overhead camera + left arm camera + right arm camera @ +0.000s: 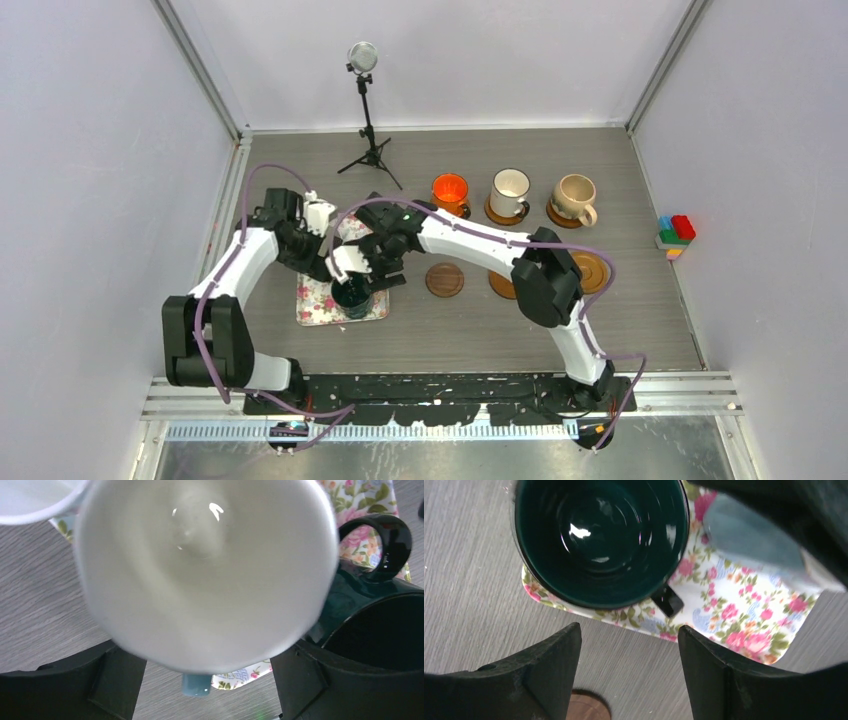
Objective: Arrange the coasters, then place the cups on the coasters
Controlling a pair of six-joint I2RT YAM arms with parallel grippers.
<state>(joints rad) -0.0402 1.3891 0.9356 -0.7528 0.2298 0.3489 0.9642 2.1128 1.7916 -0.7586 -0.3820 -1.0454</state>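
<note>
1. Coasters (445, 280) lay bare at 6 o'clock of the row carrying three cups (510, 188), leaving slots for the rest.
2. Dark green cup (599, 540) sat at 5 o'clock on floral tray (754, 615). Right gripper (629, 630) hung above it, fingers spread, likely lining up a grab.
3. Left gripper (207, 647) flanked light blue cup (200, 570) at tray's 12 o'clock. Couldn't tell whether it was clamped or loose.

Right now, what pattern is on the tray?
Floral, pink roses on white; the tray shows best in the right wrist view.
</note>
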